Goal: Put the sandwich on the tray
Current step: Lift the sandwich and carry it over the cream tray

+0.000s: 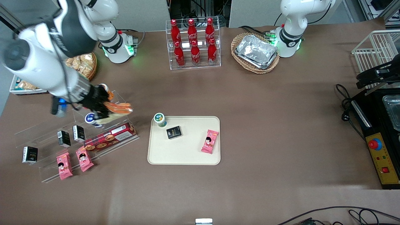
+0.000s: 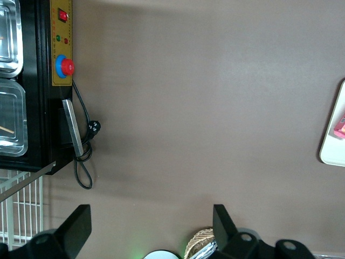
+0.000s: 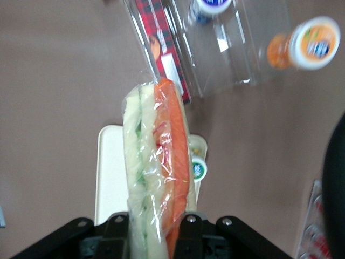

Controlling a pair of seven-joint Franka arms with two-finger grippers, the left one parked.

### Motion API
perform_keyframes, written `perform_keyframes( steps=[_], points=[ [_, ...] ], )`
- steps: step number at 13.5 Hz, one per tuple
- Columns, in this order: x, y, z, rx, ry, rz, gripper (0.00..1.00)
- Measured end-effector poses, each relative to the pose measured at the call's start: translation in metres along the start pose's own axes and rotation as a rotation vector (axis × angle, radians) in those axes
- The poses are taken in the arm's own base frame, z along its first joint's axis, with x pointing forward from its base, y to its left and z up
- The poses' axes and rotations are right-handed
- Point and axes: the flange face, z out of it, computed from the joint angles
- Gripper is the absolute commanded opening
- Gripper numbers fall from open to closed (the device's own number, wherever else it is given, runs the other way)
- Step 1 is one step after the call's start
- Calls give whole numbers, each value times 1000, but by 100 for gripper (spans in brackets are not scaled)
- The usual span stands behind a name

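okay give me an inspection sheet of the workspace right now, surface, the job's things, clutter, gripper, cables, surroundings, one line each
Surface: brown table, covered edge to edge.
Job's things: sandwich clamped in the gripper above the clear acrylic shelf; tray near the table's middle, not yet holding it.
Clutter: on the tray a green-lidded cup, a black box and a pink snack packet; two more pink packets, black boxes and a red cookie box on the shelf.
Gripper: gripper shut on the sandwich, above the shelf.
Cables: black cord by the control box.
Surroundings: cola bottle rack, basket of foil trays, white wire basket.
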Motion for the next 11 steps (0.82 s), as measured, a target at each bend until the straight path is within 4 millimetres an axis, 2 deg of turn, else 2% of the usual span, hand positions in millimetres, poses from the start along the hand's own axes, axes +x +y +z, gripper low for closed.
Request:
perform_keyframes(
  steps=[4, 6, 11],
  points=[
    [-58, -34, 31, 9, -22, 116, 0],
    [-84, -49, 55, 42, -43, 146, 0],
    [-122, -71, 119, 87, -63, 197, 0]
  ],
)
